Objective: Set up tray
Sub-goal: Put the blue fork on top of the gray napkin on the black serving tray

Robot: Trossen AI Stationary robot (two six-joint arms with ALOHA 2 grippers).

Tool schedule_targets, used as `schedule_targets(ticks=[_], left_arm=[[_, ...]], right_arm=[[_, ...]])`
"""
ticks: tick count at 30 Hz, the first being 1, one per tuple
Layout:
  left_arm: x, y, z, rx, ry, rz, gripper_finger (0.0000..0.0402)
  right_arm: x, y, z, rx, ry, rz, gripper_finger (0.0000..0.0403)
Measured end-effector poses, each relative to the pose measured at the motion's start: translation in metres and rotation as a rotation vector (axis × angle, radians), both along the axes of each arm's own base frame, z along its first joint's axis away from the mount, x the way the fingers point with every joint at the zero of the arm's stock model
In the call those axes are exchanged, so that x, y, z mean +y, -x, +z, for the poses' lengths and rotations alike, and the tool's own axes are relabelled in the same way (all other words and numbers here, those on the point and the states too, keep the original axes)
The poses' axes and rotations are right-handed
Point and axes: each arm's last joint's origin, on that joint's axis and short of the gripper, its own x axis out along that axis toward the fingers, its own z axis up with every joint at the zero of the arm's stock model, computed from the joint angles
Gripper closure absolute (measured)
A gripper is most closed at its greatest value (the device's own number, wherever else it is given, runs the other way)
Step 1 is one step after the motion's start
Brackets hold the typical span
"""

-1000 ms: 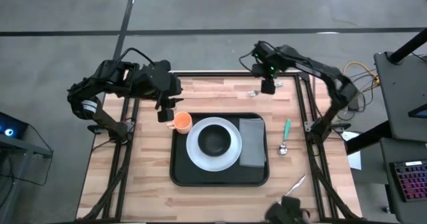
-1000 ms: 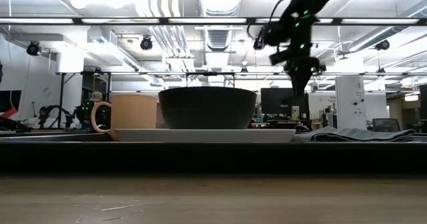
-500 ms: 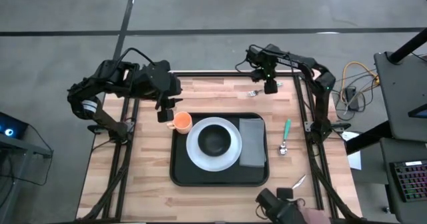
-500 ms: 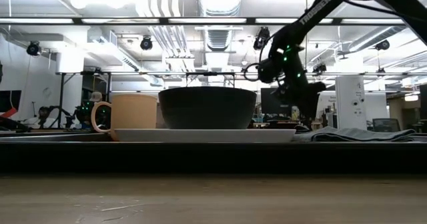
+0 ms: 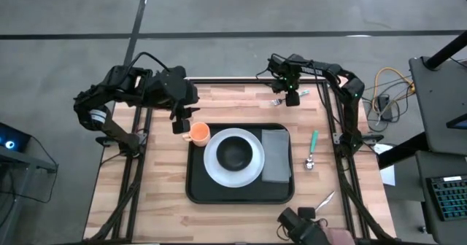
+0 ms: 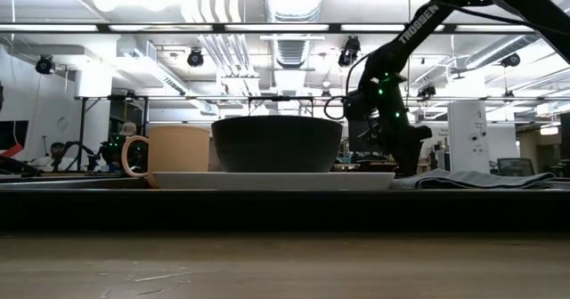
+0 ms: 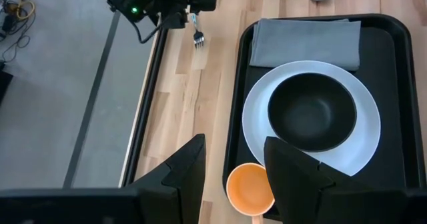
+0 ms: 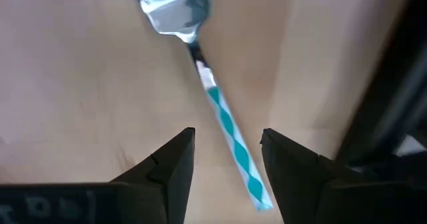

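The wooden table stood on a grey concrete floor. Beyond it, ceiling strip lights, white ducts and cluttered workbenches filled an open workshop.

Two dark, matte black jointed robot arms. The left arm is bulky, with chunky housings, a thin black cable looping over it and a round white-ringed joint near its base. The right arm is slimmer, carrying white "TROSSEN" lettering along one link, small green indicator lights near the wrist and a looping black cable. Each arm's fingers are broad, dark, angular wedges.
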Motion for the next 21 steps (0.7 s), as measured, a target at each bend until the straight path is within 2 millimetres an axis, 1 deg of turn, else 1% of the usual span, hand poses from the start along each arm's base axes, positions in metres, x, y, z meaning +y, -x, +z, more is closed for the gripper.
schedule_targets(ticks=[8,15,21], left_arm=[[0.000,0.000,0.000,-0.002,0.005,0.005,0.0268],[0.000,0.000,0.000,-0.002,0.005,0.005,0.0268],[0.000,0.000,0.000,-0.002,0.005,0.005,0.0268]], right_arm=[[0.010,0.007,-0.024,0.001,-0.017,0.004,0.0241],[0.018,0.000,-0.028,-0.001,-0.004,0.050,0.0251],[0.021,-0.012,-0.025,-0.040,0.018,0.067,0.0272]])
